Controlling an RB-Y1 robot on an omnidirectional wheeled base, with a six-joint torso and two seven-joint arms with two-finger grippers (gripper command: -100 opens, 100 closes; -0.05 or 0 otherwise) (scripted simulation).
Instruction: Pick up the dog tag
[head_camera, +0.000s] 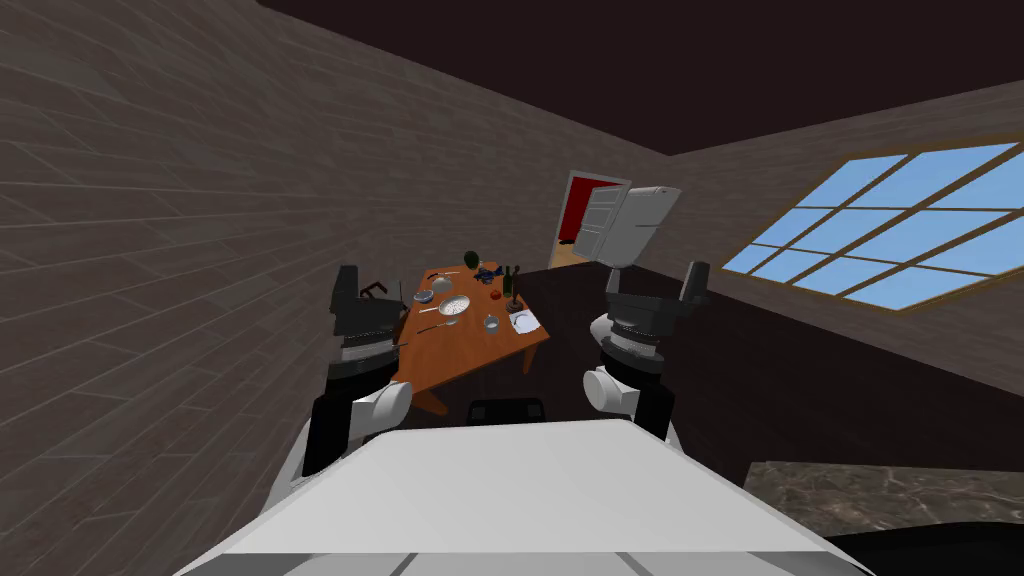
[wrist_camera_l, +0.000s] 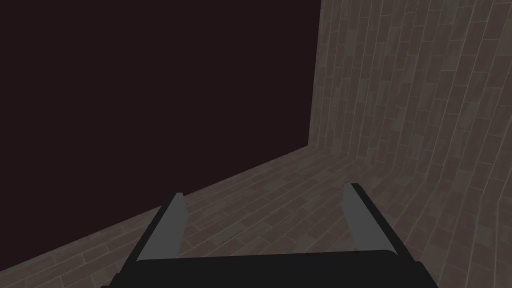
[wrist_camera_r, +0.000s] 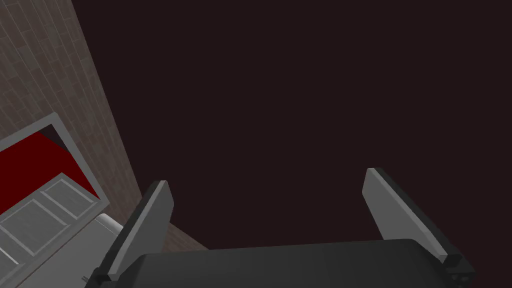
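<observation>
Nearby, the left gripper (wrist_camera_l: 265, 190) and right gripper (wrist_camera_r: 267, 176) are raised at either side, each with its fingers wide apart and empty. Ahead on the dark floor (head_camera: 800, 370), the orange table (head_camera: 470, 345) stands near a brick wall (head_camera: 200, 200) and carries bowls (head_camera: 454, 305) and a green bottle (head_camera: 507, 280). The dog tag is too small to tell apart among them. Farther off, a white door (head_camera: 600, 222) stands open, and a window (head_camera: 880, 235) is on the right.

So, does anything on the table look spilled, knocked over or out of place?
Nothing stands out. The dishes on the table lie flat and the bottle stands upright; the smallest things there I cannot judge.
</observation>
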